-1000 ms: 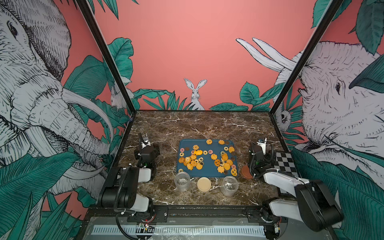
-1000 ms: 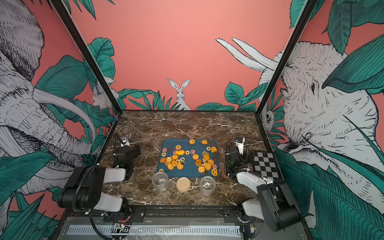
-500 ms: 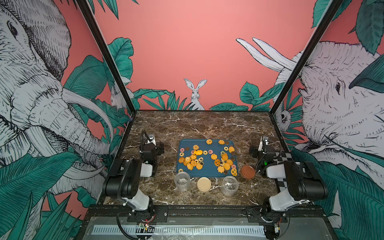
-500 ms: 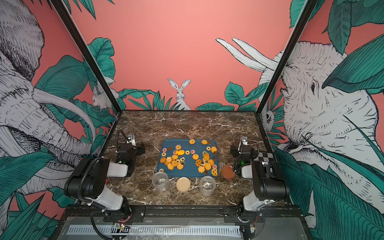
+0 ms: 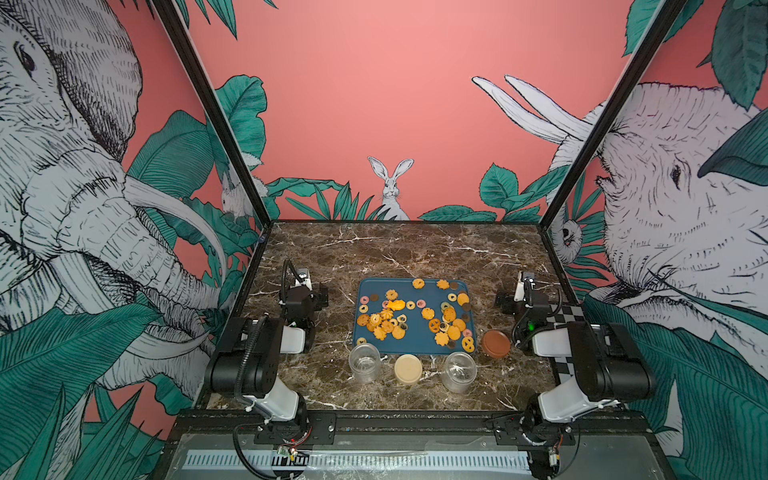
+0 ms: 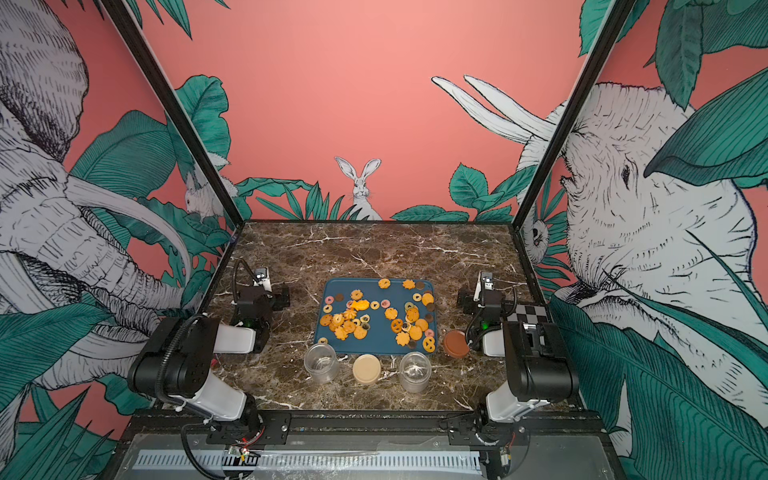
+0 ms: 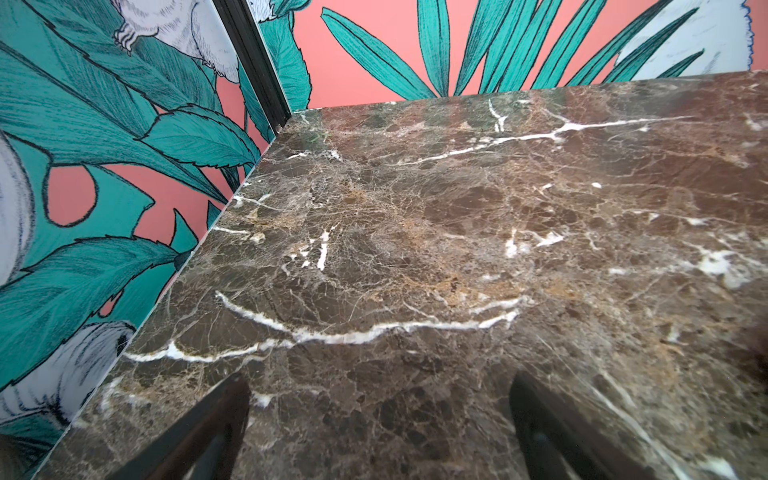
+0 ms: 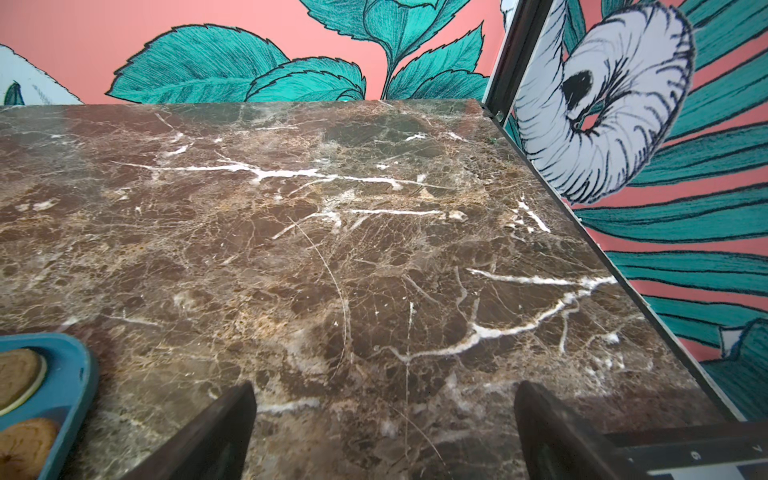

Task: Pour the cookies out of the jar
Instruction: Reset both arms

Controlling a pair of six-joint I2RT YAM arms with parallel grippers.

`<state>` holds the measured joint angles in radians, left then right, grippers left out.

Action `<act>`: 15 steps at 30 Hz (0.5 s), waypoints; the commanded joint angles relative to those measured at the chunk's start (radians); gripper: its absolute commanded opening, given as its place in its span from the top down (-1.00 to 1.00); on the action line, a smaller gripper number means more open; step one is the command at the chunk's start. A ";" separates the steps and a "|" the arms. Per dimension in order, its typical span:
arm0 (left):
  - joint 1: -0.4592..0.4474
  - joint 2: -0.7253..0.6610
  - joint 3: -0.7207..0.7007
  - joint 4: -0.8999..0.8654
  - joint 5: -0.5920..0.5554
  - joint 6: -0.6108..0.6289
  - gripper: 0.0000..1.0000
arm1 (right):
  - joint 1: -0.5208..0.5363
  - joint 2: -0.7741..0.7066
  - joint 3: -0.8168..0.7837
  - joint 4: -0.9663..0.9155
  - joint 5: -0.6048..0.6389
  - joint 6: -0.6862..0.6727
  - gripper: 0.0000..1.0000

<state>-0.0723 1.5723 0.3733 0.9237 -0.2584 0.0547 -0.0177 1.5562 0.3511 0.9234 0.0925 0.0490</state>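
Observation:
The cookies [image 5: 386, 322] lie scattered over a blue tray [image 5: 419, 345] at the middle of the table, in both top views [image 6: 353, 320]. Two clear jars [image 5: 365, 362] [image 5: 459, 372] stand upright in front of the tray, with no cookies showing inside. My left gripper [image 7: 378, 382] is open over bare marble left of the tray, nothing between its fingers. The right gripper [image 8: 384, 388] is open over bare marble right of the tray. A tray corner [image 8: 70, 374] with two cookies [image 8: 16, 378] shows in the right wrist view.
A cream lid [image 5: 408, 368] lies between the two jars. A brown lid [image 5: 496, 343] lies just right of the tray's front corner, close to my right arm. A checkerboard card [image 5: 561, 316] lies by the right wall. Walls close the table on three sides.
My right arm has lowered its gripper and moved it slightly toward the tray, leaving the brown lid on the table. The left arm has moved slightly toward the tray too.

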 commanded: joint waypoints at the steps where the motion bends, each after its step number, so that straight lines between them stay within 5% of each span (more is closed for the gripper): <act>1: -0.005 -0.021 0.015 -0.013 -0.002 0.016 -0.99 | 0.002 -0.010 0.001 0.054 -0.009 0.003 -0.98; 15: -0.005 -0.016 0.025 -0.027 0.011 0.024 -0.99 | 0.002 -0.011 0.003 0.052 -0.008 0.003 -0.98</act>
<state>-0.0734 1.5723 0.3744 0.9146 -0.2581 0.0563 -0.0177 1.5562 0.3511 0.9237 0.0917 0.0490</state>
